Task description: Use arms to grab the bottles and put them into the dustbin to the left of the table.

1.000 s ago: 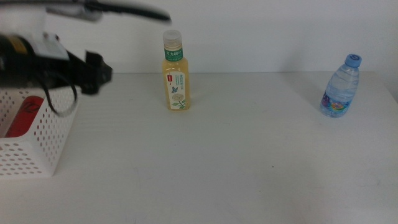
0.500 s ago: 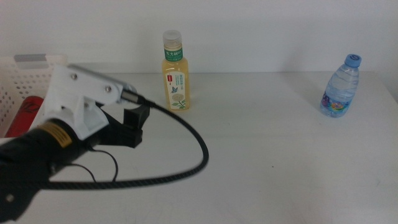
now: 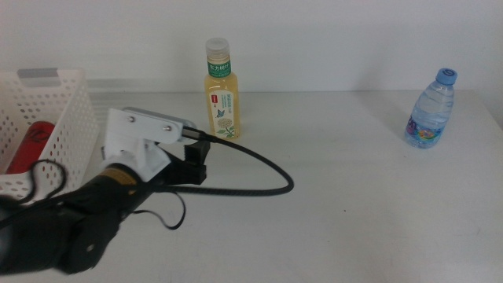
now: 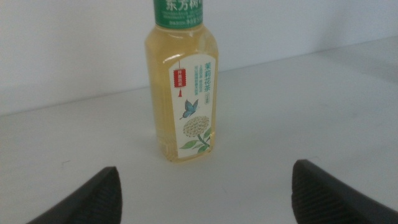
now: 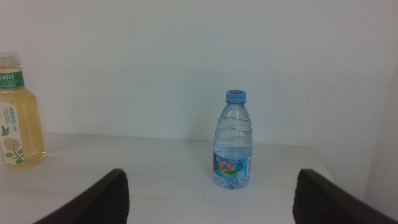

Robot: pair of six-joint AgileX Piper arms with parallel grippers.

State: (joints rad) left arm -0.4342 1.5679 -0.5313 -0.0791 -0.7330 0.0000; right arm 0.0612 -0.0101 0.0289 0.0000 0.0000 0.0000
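Hovering left gripper point(image 4: 202, 190), jaws spread wide, empty, near yellow bottle point(image 3: 222, 92) and facing it. Red can point(image 3: 28, 146) inside basket point(image 3: 67, 118), left of yellow bottle. Water bottle point(image 3: 431, 110) well right. Right gripper point(image 5: 208, 193) spread wide, empty, facing water bottle.

A yellow drink bottle point(image 3: 222, 94) with a white cap and green neck band stands upright at the back of the white table point(image 3: 354, 204). A small clear water bottle point(image 3: 431, 109) with a blue cap stands upright far to its right. A slim red can point(image 3: 27, 146) lies tilted inside the white perforated dustbin point(image 3: 75, 118) at the table's left
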